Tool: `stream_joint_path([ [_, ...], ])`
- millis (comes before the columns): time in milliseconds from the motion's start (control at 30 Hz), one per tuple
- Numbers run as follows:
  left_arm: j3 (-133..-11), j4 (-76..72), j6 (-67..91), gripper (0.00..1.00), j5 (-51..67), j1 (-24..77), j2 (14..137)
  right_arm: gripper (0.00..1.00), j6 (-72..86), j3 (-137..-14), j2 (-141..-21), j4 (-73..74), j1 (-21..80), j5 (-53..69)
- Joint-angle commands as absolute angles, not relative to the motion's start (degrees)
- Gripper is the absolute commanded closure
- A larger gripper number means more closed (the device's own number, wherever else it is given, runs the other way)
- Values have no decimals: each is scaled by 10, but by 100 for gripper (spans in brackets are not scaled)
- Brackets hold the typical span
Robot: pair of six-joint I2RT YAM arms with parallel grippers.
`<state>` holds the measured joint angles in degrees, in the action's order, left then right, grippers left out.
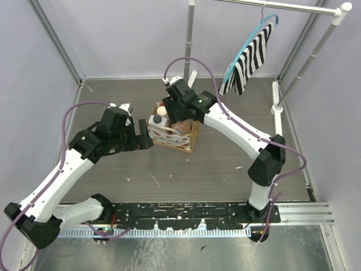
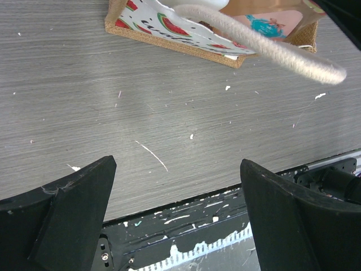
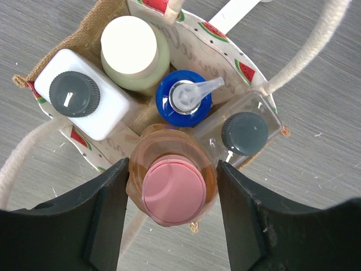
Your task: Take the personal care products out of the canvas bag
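The canvas bag [image 1: 179, 137] stands mid-table, tan with a watermelon-print white panel and cream rope handles. In the right wrist view its rim [image 3: 93, 34] holds several personal care products: a white squarish bottle with a dark cap [image 3: 84, 101], a pale green one with a cream cap [image 3: 134, 51], a blue-capped pump [image 3: 183, 99], a clear one with a dark cap [image 3: 243, 132] and a translucent orange one with a pink cap [image 3: 172, 192]. My right gripper [image 3: 173, 166] is over the bag [image 1: 169, 116], its fingers pressed on both sides of the orange bottle. My left gripper [image 2: 177, 164] is open and empty just left of the bag [image 1: 145, 138].
A black-and-white striped cloth [image 1: 251, 56] hangs on a teal hanger from a rail at the back right. A metal pole [image 1: 189, 39] stands behind the bag. A handle loop [image 2: 265, 48] hangs out over the table. The black mounting plate [image 1: 186, 214] runs along the near edge.
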<state>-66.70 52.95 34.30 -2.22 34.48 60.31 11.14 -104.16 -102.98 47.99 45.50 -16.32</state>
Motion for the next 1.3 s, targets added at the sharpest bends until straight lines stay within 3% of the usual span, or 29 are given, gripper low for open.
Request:
stream_joint_path([
  [0, -662, 526, 337, 1, -19, 343, 590, 70, 94, -1121, -958, 459, 432, -197],
  [300, -659, 519, 338, 1, -7, 342, 595, 71, 94, -1165, -915, 512, 424, -220],
  [733, -666, 513, 334, 1, 11, 343, 620, 74, 108, -1071, -834, 522, 364, -210],
  [1267, -667, 518, 338, 1, 17, 343, 631, 77, 129, -774, -754, 406, 283, -189],
])
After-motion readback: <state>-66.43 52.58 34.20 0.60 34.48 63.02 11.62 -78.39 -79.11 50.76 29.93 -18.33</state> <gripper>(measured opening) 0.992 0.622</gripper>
